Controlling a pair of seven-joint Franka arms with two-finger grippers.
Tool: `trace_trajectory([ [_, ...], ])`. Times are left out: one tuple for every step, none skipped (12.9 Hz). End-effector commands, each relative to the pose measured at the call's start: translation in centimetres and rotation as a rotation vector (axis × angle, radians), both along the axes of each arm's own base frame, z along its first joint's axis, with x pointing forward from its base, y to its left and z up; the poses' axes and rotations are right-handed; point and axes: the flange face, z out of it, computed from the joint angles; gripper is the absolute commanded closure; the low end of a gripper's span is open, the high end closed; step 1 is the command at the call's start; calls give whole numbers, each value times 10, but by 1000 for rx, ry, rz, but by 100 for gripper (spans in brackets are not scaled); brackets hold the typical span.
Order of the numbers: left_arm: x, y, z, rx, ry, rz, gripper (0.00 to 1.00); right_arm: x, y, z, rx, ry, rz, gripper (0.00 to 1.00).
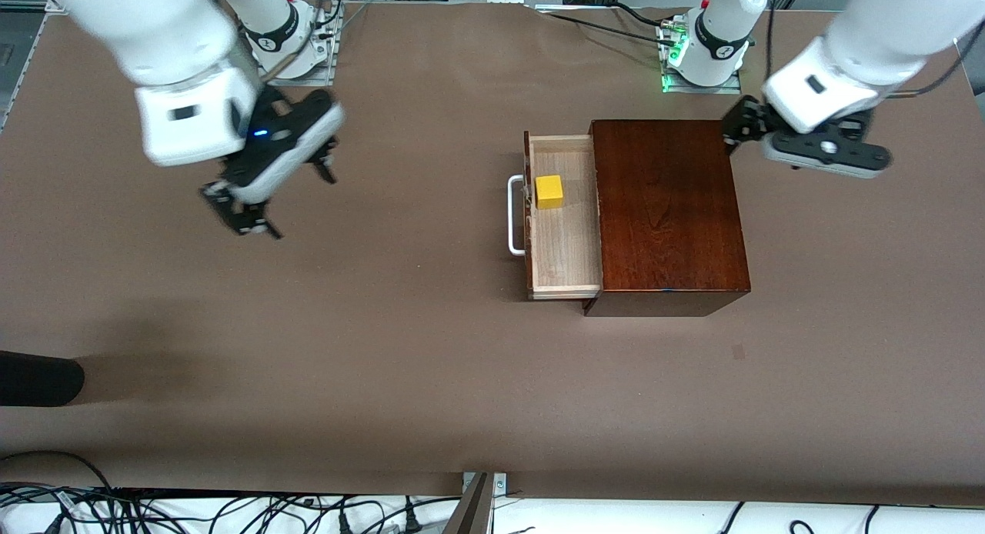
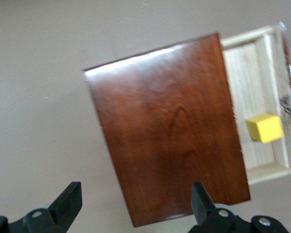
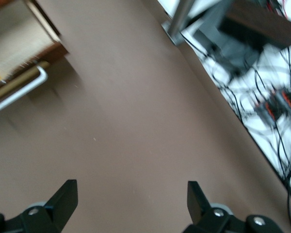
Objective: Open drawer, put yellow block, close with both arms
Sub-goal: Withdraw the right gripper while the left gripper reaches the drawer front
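On the brown worktop [image 1: 400,349], toward the left arm's end, we see the dark wooden box [image 1: 666,215] with its drawer [image 1: 565,265] pulled out toward the right arm's end. The drawer's pale tray is exposed, and its white handle [image 1: 514,215] sticks out from the drawer front. Inside the tray we find the yellow block [image 1: 549,191], resting close to the drawer front, in the half of the tray farther from the front camera.

We see the left claw [image 1: 745,130] hanging in the air over the box's corner at the left arm's end, the corner nearest the bases. Its fingers [image 2: 68,199] stand wide apart and hold nothing; its wrist view looks down on the box top [image 2: 169,131] and the block [image 2: 265,128] in the open tray.

We see the right claw [image 1: 278,198] raised over bare worktop, well apart from the drawer, toward the right arm's end. Its fingers [image 3: 65,196] also stand wide and empty, and its wrist view catches the handle [image 3: 22,90] at the edge.
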Motion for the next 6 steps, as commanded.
trace_trajectory([
  [-6,-57,-23,-20,71,-123,0,-10,-53,-5,60,49,-89,0],
  [-12,-84,-37,-22,95,-176,0,-8,-75,-7,73,63,-126,0],
  [-20,-112,-50,-25,120,-214,0,-9,-94,-15,88,87,-160,0],
  [-25,-136,-52,-45,129,-257,0,-10,-118,-21,102,106,-224,0],
  [-27,-158,-62,-61,153,-298,0,-10,-133,-31,92,118,-245,0],
  [-29,-177,-68,-79,168,-332,0,-6,-145,-40,84,125,-266,0],
])
